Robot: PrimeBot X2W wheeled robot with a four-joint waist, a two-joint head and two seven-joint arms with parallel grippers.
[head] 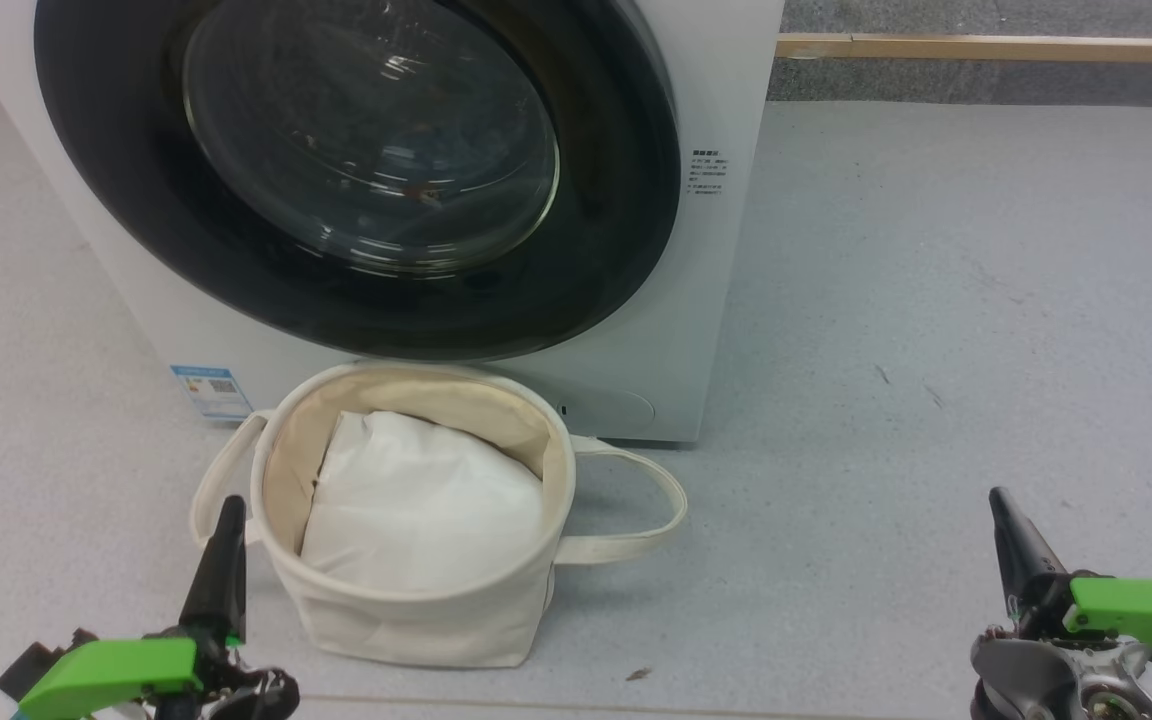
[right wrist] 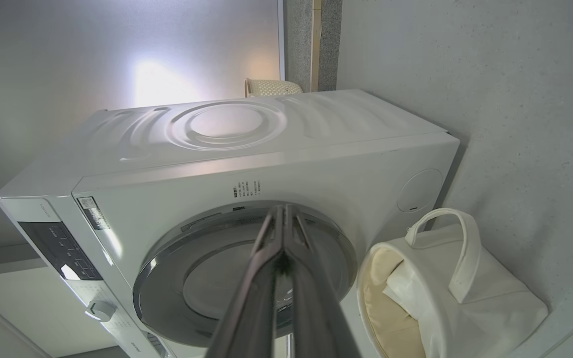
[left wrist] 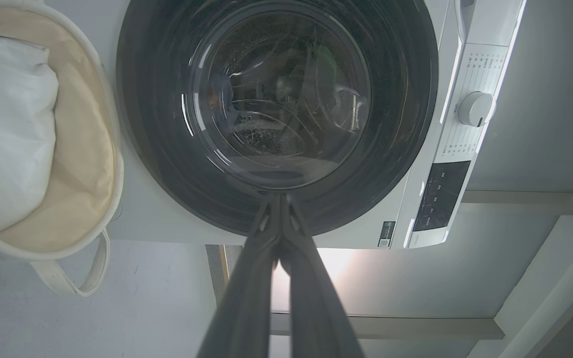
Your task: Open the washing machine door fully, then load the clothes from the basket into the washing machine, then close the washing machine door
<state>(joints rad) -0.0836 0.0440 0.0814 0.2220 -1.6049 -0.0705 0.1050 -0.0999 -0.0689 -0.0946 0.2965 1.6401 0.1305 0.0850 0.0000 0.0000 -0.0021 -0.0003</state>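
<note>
Each claw, the left claw (head: 226, 510) and the right claw (head: 998, 495), is pinched shut on nothing and parked low either side of the basket (head: 416, 625). This is probably because the work looks finished. The washing machine door (head: 356, 150) sits closed against the washing machine (head: 726, 300), and the basket holds plain white padding (head: 426, 510), so the clothes are likely inside.

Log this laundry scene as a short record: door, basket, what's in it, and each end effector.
door: washing machine door shut against the washing machine
basket: basket upright on the floor, just in front of the machine, below the door
basket contents: plain white padding
left end effector: left end effector shut, empty, by the basket's left side
right end effector: right end effector shut, empty, above the floor, apart from the basket
</note>
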